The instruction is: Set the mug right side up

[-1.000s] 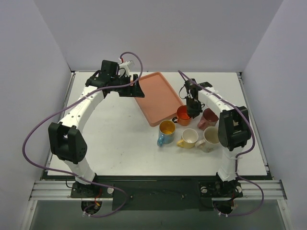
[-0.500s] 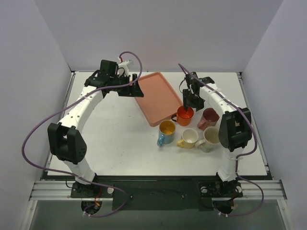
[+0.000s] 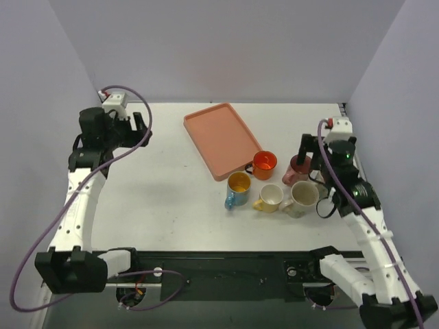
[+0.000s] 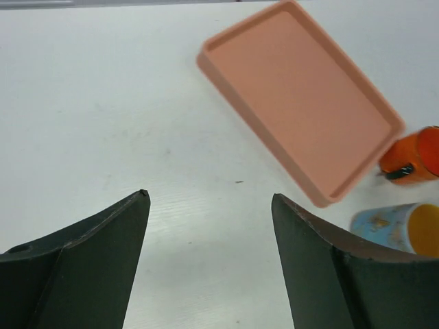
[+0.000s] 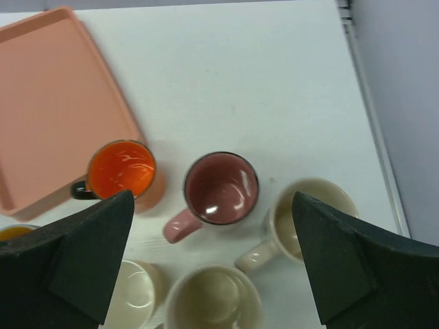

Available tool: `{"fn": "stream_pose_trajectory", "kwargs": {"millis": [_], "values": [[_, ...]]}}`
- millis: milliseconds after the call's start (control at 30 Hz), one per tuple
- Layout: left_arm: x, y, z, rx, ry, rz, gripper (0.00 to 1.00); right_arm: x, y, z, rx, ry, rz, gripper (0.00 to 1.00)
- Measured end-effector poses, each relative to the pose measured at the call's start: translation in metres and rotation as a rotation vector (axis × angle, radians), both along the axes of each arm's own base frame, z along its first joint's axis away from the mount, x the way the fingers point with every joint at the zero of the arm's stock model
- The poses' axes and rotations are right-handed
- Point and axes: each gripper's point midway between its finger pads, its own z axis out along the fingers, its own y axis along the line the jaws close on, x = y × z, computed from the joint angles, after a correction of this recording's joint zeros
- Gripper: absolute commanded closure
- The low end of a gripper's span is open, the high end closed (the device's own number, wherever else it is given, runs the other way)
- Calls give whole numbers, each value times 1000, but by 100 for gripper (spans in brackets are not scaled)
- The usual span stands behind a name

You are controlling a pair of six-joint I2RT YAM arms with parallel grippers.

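Observation:
The orange mug (image 3: 264, 163) stands upright, mouth up, by the near corner of the pink tray (image 3: 221, 137); it also shows in the right wrist view (image 5: 123, 170) and the left wrist view (image 4: 415, 154). My right gripper (image 3: 306, 156) hangs open and empty above the pink mug (image 5: 221, 189), right of the orange mug and apart from it. In its own view the right gripper (image 5: 211, 197) has its jaws spread wide. My left gripper (image 3: 140, 127) is open and empty at the far left; in its wrist view the left gripper (image 4: 210, 199) frames bare table.
A blue mug with yellow inside (image 3: 237, 188), a pale yellow mug (image 3: 269, 197) and a cream mug (image 3: 300, 197) stand upright in a row in front. The pink mug (image 3: 300, 168) is upright too. The tray (image 4: 302, 116) lies slanted. Walls close in on three sides.
My right gripper opened, let go of the orange mug and drew back to the right. The left arm swung away from the tray to the far left.

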Motion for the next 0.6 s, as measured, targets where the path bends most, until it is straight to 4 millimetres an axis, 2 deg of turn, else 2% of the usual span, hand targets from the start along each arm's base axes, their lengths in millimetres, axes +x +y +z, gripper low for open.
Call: {"fn": "stream_pose_trajectory", "kwargs": {"millis": [67, 167, 267, 333, 400, 600], "values": [[-9, 30, -2, 29, -55, 95, 16, -20, -20, -12, -11, -65, -49, 7], [-19, 57, -18, 58, -97, 204, 14, -45, -36, -42, -40, -109, -80, 7], [-35, 74, -59, 78, -77, 302, 13, -69, -51, -76, -60, -133, -130, 5], [-49, 82, -89, 70, -34, 376, 12, -82, -61, -87, -59, -174, -181, 6], [-60, 92, -111, 60, 7, 463, 13, -89, -70, -91, -46, -227, -229, 6], [-78, 112, -151, 85, 31, 620, 19, -96, -79, -115, -13, -240, -306, 8]]}}
